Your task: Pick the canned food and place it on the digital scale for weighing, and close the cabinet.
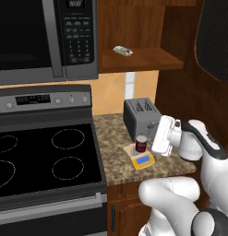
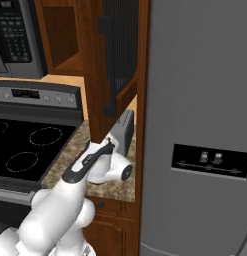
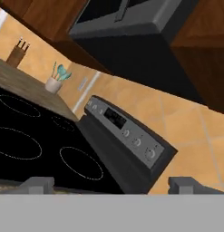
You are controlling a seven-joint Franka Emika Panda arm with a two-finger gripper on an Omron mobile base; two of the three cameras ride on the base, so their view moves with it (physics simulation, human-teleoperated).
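The tool (image 3: pixel 111 185) shows in the hand view as two small dark tips far apart at the bottom, nothing between them, so it is released. In the left base view the white hand sits just right of the can, apart from it.

Going left to right in the left base view: the black stove (image 1: pixel 41 156) with four ring marks fills the left, and its grey control panel (image 1: pixel 41 99) stands behind. Above hangs the black-and-grey microwave (image 1: pixel 41 37). Right of the stove lies the speckled worktop (image 1: pixel 111 147). On it, near the front, the orange-yellow scale (image 1: pixel 144 160) carries the dark red can (image 1: pixel 141 144), which stands upright on the tan plate. Just behind stands the grey toaster (image 1: pixel 141 115). Above the worktop the brown cabinet (image 1: pixel 143 60) is open, and a pale wrapped item (image 1: pixel 123 50) lies on its shelf. The cabinet door (image 1: pixel 216 37), with its dark panel, swings out at the upper right.

In the right base view the door hangs open edge-on over the worktop, with a dark handle (image 2: pixel 109 70), and a tall grey fridge (image 2: pixel 200 125) fills the right side.

In the hand view a knife block (image 3: pixel 17 53) stands at the far left, then a cup of utensils (image 3: pixel 56 80), on a worktop beyond the stove.
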